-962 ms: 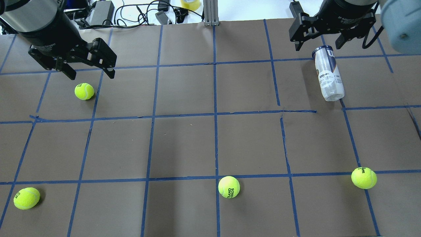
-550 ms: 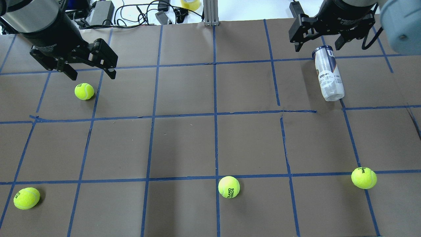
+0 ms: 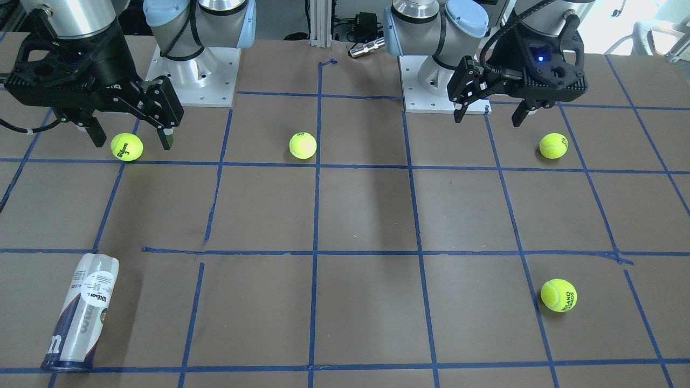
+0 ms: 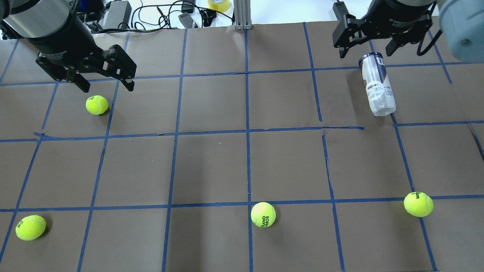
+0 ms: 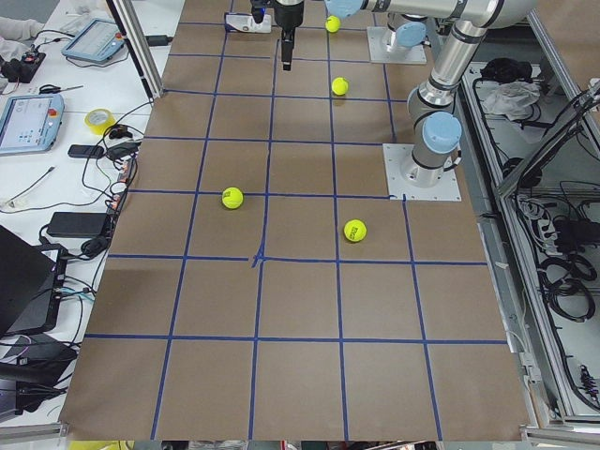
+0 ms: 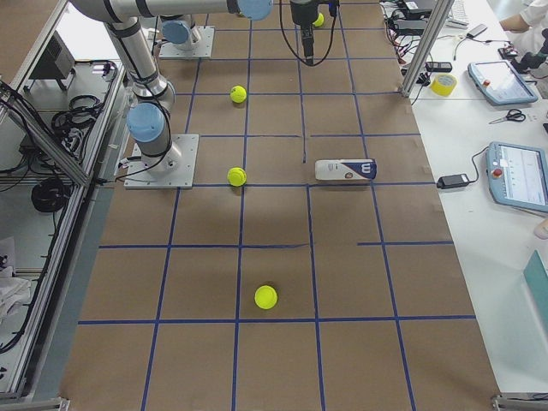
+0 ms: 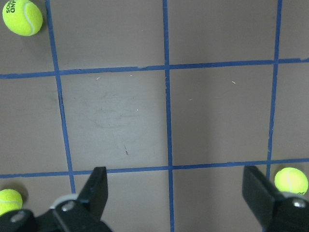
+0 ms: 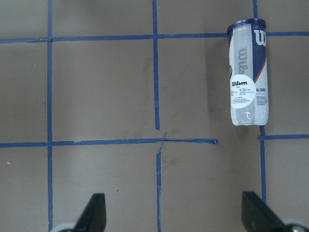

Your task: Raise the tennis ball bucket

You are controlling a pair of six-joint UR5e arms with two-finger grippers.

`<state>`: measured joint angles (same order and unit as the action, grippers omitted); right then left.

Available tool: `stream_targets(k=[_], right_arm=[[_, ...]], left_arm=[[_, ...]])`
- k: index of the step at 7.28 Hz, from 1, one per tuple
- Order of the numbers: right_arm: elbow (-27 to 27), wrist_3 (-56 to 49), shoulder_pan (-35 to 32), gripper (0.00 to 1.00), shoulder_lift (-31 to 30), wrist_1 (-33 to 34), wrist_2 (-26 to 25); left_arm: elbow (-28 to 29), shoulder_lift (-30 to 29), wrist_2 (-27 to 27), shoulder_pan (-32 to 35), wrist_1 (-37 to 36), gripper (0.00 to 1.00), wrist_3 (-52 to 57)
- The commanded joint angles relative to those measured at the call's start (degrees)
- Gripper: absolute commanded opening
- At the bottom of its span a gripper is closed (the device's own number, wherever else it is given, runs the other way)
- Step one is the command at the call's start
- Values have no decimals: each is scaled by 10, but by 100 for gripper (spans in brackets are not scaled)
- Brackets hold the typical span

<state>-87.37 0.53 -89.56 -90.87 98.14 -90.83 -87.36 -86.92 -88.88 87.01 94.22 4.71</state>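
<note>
Seemingly four tennis balls, one tennis ball bucket.

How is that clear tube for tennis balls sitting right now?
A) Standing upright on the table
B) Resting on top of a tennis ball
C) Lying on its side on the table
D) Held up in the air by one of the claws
C: the tennis ball bucket lies flat on its side on the brown table, with its label facing up.
</note>
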Motion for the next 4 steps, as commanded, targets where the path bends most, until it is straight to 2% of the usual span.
stream_targets(k=[1, 4], right_arm=[[2, 4, 1, 100, 5, 7, 3], [-1, 3, 16, 100, 50, 52, -1]], left_arm=[[0, 0, -1, 0, 0, 100, 0], [0, -2, 0, 1, 0, 100, -1]])
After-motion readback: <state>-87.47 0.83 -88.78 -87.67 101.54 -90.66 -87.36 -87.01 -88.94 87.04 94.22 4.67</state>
